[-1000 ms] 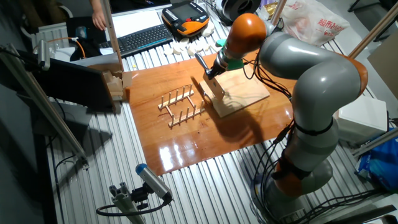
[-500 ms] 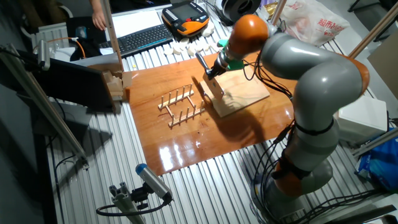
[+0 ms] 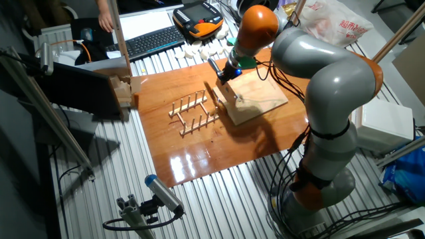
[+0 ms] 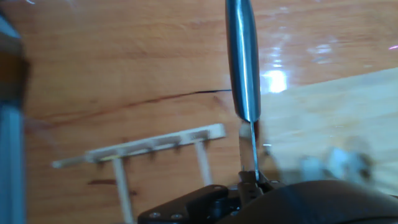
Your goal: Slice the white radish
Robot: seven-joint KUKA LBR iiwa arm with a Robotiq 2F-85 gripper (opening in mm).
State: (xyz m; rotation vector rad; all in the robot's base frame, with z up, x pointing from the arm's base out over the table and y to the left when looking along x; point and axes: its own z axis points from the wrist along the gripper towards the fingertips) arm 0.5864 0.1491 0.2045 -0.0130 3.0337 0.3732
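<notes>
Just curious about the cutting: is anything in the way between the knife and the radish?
Nothing visible does. The end effector holds the knife over the cutting board, and the radish lies uncovered by the blade. The wooden rack stands off to one side.

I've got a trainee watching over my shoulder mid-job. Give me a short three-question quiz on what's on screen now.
1. True or false: the gripper holds a knife.
2. The light cutting board lies: A) on the keyboard, B) on the brown wooden tabletop, C) on the floor.
3. What stands left of the board in the fixed view?

Key: 1 true. 2 B. 3 the wooden peg rack.
</notes>
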